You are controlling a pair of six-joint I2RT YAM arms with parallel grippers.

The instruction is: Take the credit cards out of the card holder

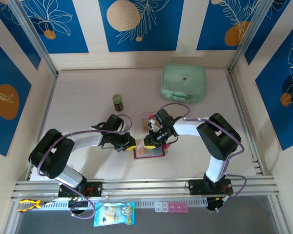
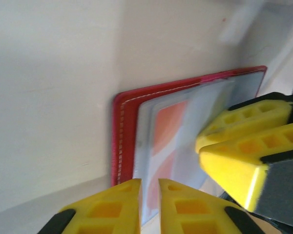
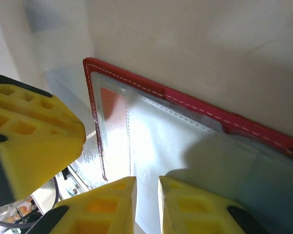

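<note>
Two grippers meet over the small red folding card holder (image 1: pixel 149 152), which lies opened flat on the pale table (image 1: pixel 78 107) between the arms, its greyish clear sleeves (image 3: pixel 176 146) facing up. You can see a tan-orange card (image 2: pixel 168 119) tucked inside a sleeve. The left gripper (image 2: pixel 150 183) and right gripper (image 3: pixel 147 180) each show a narrow slit between yellow fingers (image 3: pixel 112 204) at a sleeve's edge. Whether either is clamping it, you cannot tell.
</note>
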